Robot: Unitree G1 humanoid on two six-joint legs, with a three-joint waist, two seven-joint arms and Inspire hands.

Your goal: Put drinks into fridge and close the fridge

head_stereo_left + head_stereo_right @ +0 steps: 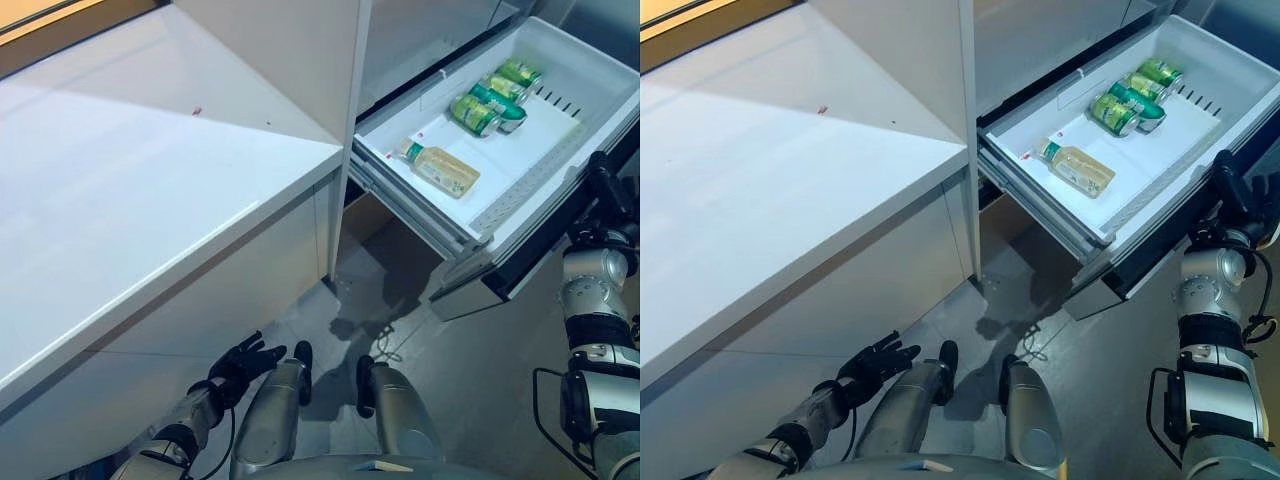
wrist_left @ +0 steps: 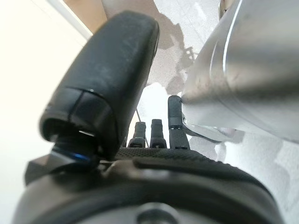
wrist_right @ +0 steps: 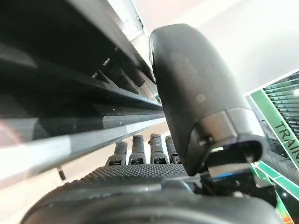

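The fridge's white drawer point(image 1: 563, 62) stands pulled out at the upper right. Green cans point(image 1: 490, 98) lie at its back, and a bottle of pale yellow drink point(image 1: 441, 168) lies on its side near the front. My right hand point(image 1: 604, 186) rests against the drawer's dark front edge; in the right wrist view its fingers point(image 3: 140, 150) lie straight along the front's underside with the thumb point(image 3: 196, 93) standing free. My left hand point(image 1: 245, 362) hangs low beside my leg, open and empty, and it also shows in the left wrist view point(image 2: 107, 79).
A long white counter point(image 1: 130, 180) runs along the left, with a tall white cabinet panel point(image 1: 300, 60) between it and the fridge. The drawer's dark front point(image 1: 540, 250) juts out over the grey floor point(image 1: 480, 380).
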